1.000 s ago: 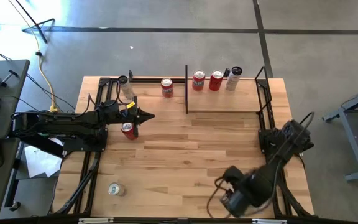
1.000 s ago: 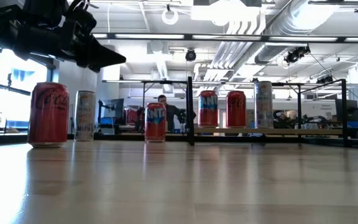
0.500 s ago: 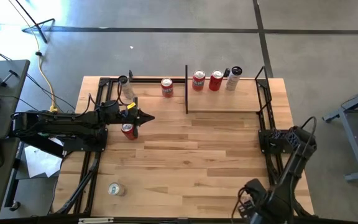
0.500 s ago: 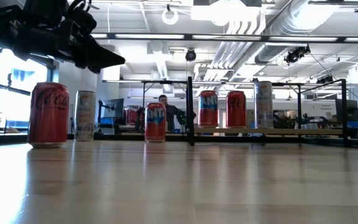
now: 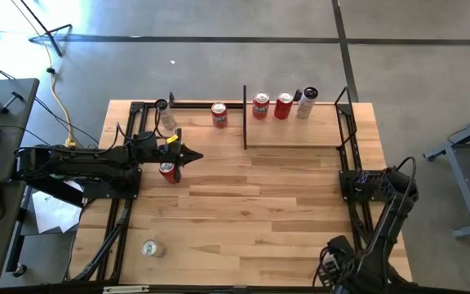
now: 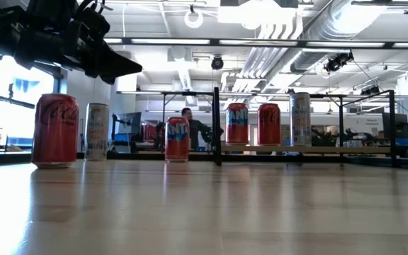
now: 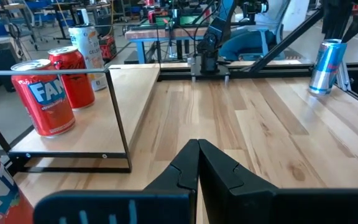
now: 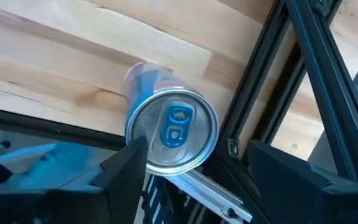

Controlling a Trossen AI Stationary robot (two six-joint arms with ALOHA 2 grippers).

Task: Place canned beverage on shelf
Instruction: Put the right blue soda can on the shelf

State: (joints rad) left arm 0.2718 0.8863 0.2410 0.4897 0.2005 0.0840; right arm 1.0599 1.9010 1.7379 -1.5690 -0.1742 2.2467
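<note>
A blue and silver can (image 8: 171, 129) stands upright on the tabletop by the black rail at the near right corner; it also shows in the left wrist view (image 7: 327, 65). My right gripper (image 8: 197, 174) is open and points down over it, one finger on each side of its top. In the high view only my right arm (image 5: 357, 265) shows there. My left gripper (image 5: 194, 153) is shut and empty, hovering just past a red cola can (image 5: 168, 171). The pale shelf board (image 5: 292, 131) carries two red cans (image 5: 260, 106) and a white one (image 5: 306, 104). My right gripper stands over the can from above. One finger (image 8: 124, 171) shows against the rim (image 8: 135, 146) of the can's top, and the other stands apart from it. I cannot tell whether the gripper touches the can.
A red can (image 5: 219, 114) stands on the tabletop left of the shelf's black post (image 5: 245, 114). A slim pale can (image 5: 166, 121) stands at the far left and another can (image 5: 152, 247) at the near left. Black rails run along both side edges.
My right arm has swung toward the table's near right corner and its gripper has come near the high view's bottom edge. My left arm and all the cans have kept still.
</note>
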